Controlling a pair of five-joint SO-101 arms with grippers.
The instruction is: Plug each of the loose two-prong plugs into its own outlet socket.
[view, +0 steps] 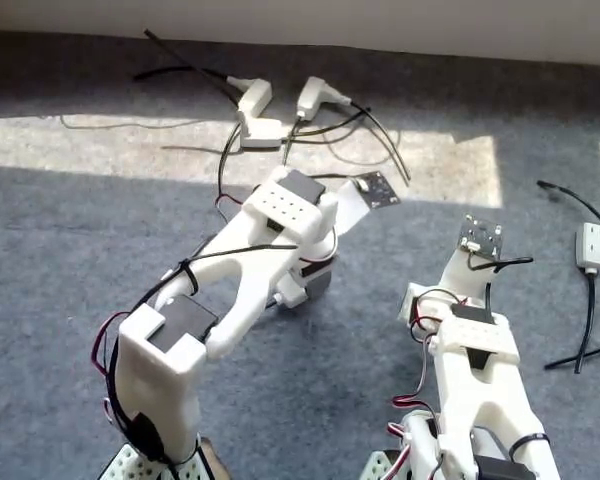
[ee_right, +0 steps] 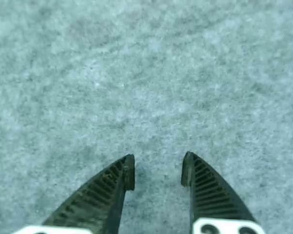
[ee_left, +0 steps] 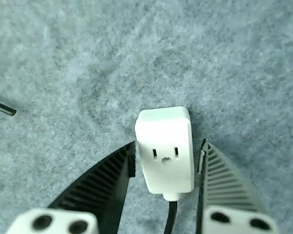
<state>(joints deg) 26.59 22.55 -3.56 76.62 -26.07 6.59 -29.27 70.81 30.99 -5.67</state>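
Note:
A white outlet socket with two slots and a round hole lies face up on the grey carpet, a black cord leaving its near end. My left gripper is open and straddles it closely: one fingertip touches its side, the other stands a hair off. My right gripper is open over bare carpet with nothing between its fingers. At the back of the high view lie two white plug pieces and a white block on tangled black cables. Another white socket lies at the far right.
The left arm stretches over the middle of the carpet and hides part of its own gripper. The right arm stands low at the front right. Black cables trail across the sunlit strip at the back and another cable runs by the right socket.

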